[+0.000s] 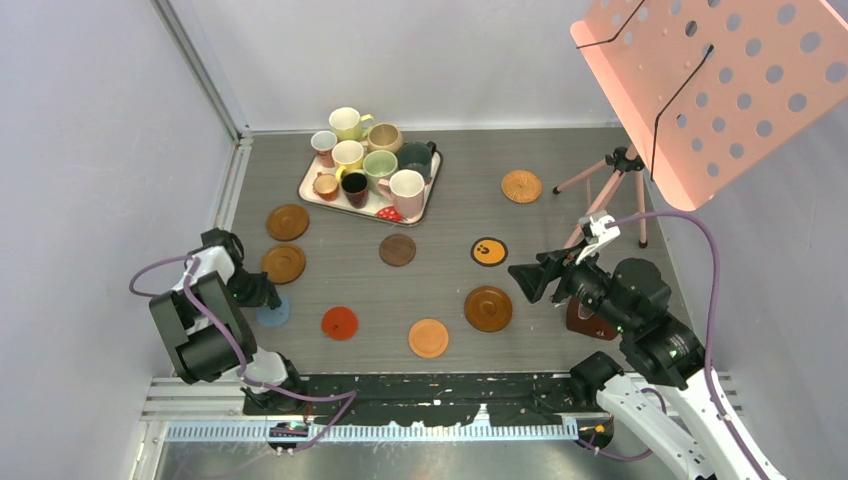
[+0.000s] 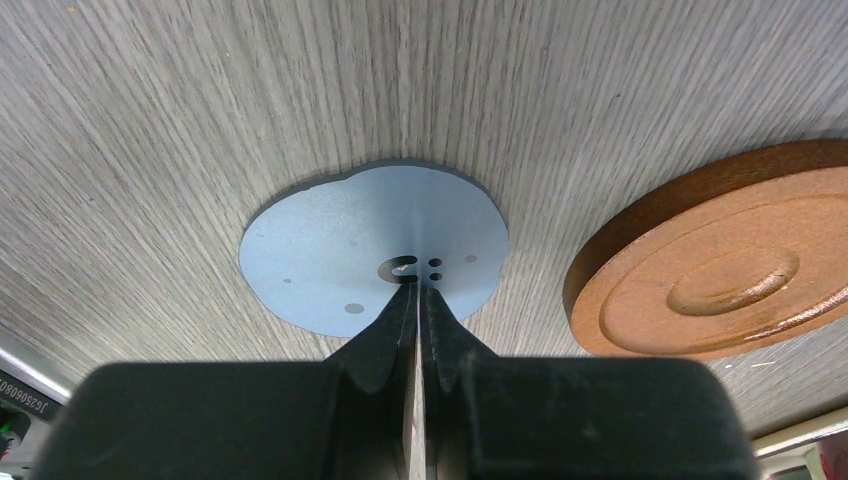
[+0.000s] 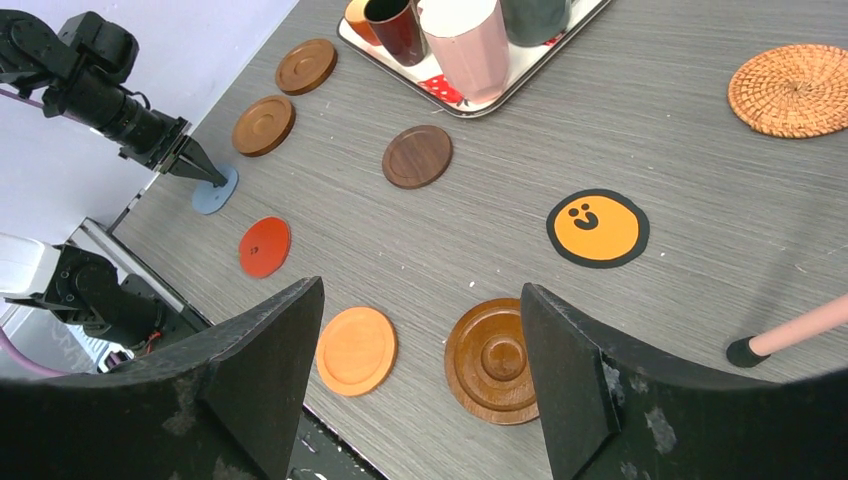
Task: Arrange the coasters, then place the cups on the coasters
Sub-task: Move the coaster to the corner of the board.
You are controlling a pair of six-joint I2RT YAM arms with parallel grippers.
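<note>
Nine coasters lie spread on the grey table. They are two brown wooden ones (image 1: 287,222) (image 1: 283,263), a dark brown one (image 1: 397,249), a black-and-orange one (image 1: 488,251), a wicker one (image 1: 521,186), a glossy brown one (image 1: 488,308), an orange one (image 1: 428,338), a red one (image 1: 339,323) and a blue-grey one (image 1: 272,313). The cups (image 1: 370,165) stand together on the tray (image 1: 306,187). My left gripper (image 2: 418,285) is shut, its tips resting on top of the blue-grey coaster (image 2: 330,250), beside a brown wooden coaster (image 2: 720,270). My right gripper (image 3: 422,290) hangs open above the table, to the right of the glossy brown coaster (image 3: 495,360).
A pink perforated stand (image 1: 700,90) on a tripod (image 1: 610,175) rises at the back right; one leg's black foot (image 3: 742,351) sits near my right gripper. Walls close the left and back sides. A dark red-brown thing (image 1: 590,322) lies partly hidden under the right arm.
</note>
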